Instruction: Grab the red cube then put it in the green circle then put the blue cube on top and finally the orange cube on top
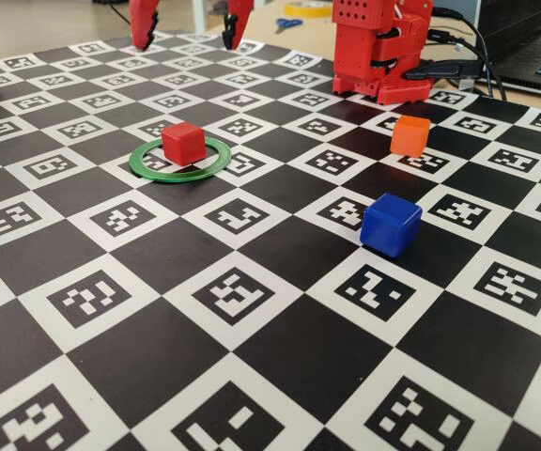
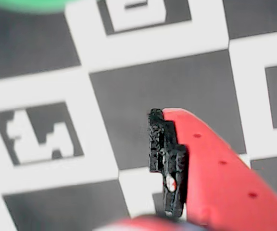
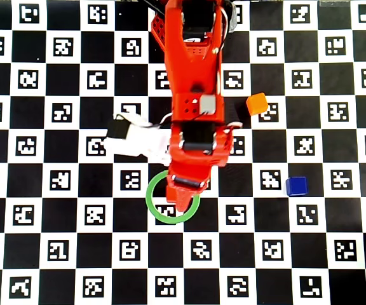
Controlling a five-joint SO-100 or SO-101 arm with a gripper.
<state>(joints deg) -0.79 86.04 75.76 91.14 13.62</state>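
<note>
I've got a low fixed view across the checkered board [image 1: 252, 376], overhead straight down — both sharing the green circle [image 3: 152, 204] — wrist close above squares.

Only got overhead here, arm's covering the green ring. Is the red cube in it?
Observer: Yes. Fixed view shows the red cube sitting flat inside the green circle.
Operator: Gripper holding it?
Observer: No. The gripper is open, fingers spread wide, raised clear above the cube.
Operator: Anything between the jaws?
Observer: Nothing. Wrist view shows only the board beside the fingertip.
</note>
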